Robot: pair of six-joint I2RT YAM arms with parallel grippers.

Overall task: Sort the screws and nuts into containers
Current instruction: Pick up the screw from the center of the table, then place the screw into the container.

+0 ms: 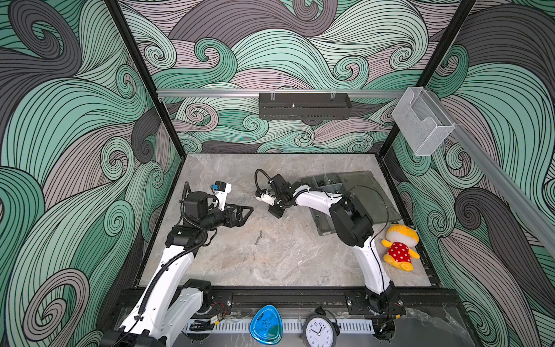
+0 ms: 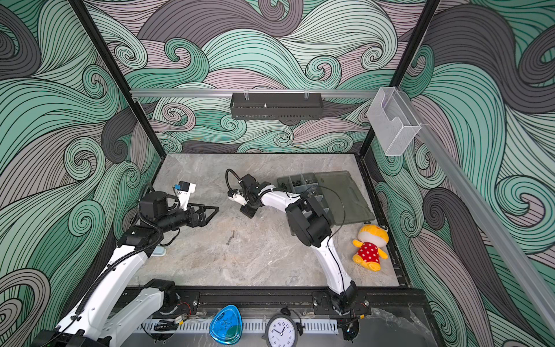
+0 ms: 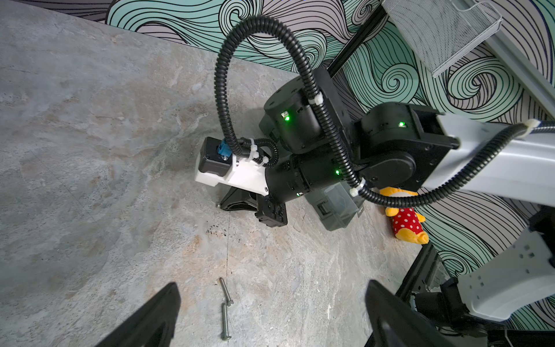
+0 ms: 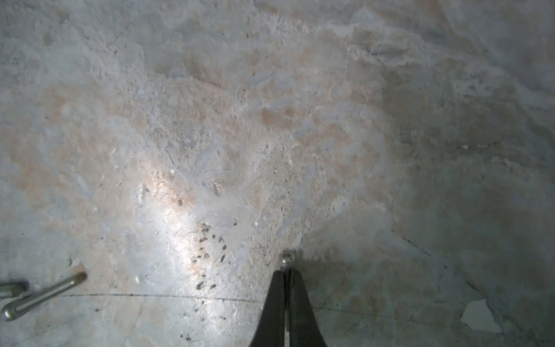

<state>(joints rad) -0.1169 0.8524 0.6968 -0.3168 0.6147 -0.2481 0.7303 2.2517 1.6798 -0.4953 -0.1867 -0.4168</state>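
Right gripper (image 4: 287, 272), black, 2-fingered: pressed together on a thin silver metal screw (image 4: 286, 258), round head poking out just past the tips. Points down at the marbled grey stone-look tabletop (image 1: 270, 264), near its middle. Cannot tell whether tips or screw touch the surface.

Left gripper (image 3: 273, 285), black, same build: fingers spread wide, nothing between them. Hangs above the table, apart from the right gripper.

2 loose silver long-shafted screws (image 1: 259, 237): lie flat on the bare tabletop, end to end and at a slight angle to each other, nearer the front edge than either gripper. Show in all 4 views; lie well apart from the pinched screw.

Translucent smoky-grey plastic organiser box (image 1: 324, 187) with light-grey dividers: sits on the table's right side, lid folded open flat toward the right wall, near half hidden behind the right arm. Holds small dark pieces in 2 far compartments; too small to tell screws from nuts.

Yellow plush toy in a red polka-dot dress (image 1: 401, 248): lies at the right edge, just in front of the box.
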